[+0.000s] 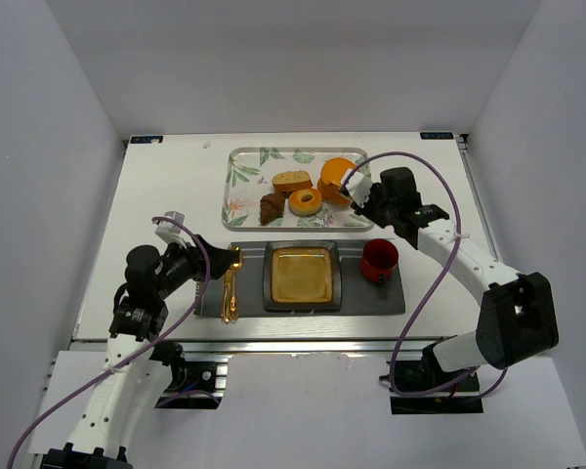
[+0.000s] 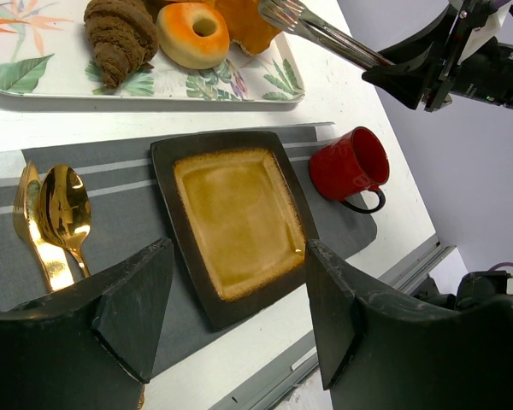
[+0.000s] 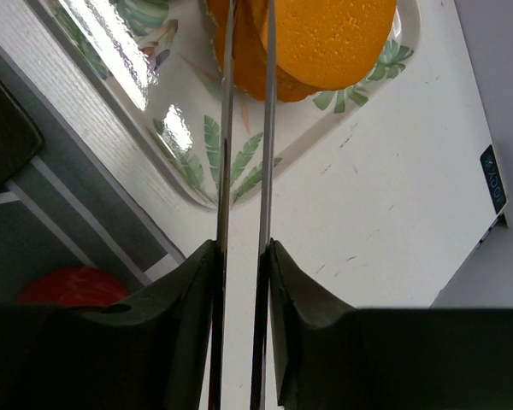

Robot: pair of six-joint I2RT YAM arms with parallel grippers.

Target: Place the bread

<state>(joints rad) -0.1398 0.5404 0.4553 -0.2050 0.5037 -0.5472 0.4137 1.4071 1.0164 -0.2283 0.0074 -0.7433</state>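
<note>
The left tool [image 2: 235,299] hangs released over the near placemat, beside the gold spoon [image 2: 64,205]. The square plate [image 1: 302,277] at centre is bare. On the far tray [image 1: 244,161], the orange bread [image 1: 337,178] lies at the right end. The right tool [image 3: 242,256], clenched on the tongs [image 3: 267,128], has their tips at it. The step looks like pinching the bread. Next it needs a firm squeeze and a lift clear of the rim.

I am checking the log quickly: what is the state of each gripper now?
Left gripper: open, holding nothing.
Right gripper: closed on the metal tongs.
</note>
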